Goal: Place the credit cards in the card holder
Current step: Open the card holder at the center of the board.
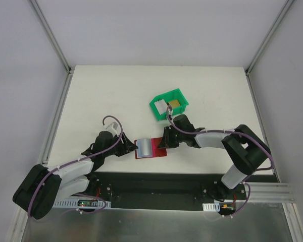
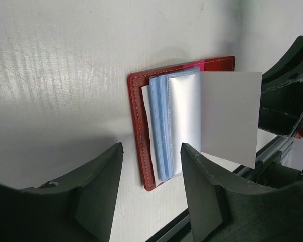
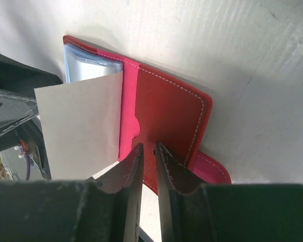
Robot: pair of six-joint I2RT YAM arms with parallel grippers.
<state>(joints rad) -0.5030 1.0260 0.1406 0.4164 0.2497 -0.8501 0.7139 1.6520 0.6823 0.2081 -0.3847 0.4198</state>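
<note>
Card holder (image 1: 151, 147) lies open and flat on table (image 1: 106, 96), dark red cover down, pale blue-grey pockets (image 2: 184, 121) facing up. One whitish-grey card (image 2: 230, 116) stands off the pockets at an angle, one edge against them; I can't tell if that edge sits in a slot. Left gripper (image 2: 151, 151) is just left of holder, jaws wide apart w/ nothing btwn them, holder's stitched edge showing thru the gap. Right gripper (image 3: 148, 147) is at holder's right side, fingertips down on the red flap, jaws nearly together w/ only a thin slit. I can't tell if they pinch the flap or just press on it. Pink tab (image 3: 212, 169) pokes out past holder's edge, beside the right fingers. Beyond holder, far side & a bit right, sits green bin (image 1: 155, 107), apart from holder, w/ one whitish card (image 1: 162, 104) & one golden-yellow card (image 1: 176, 104) inside.
</note>
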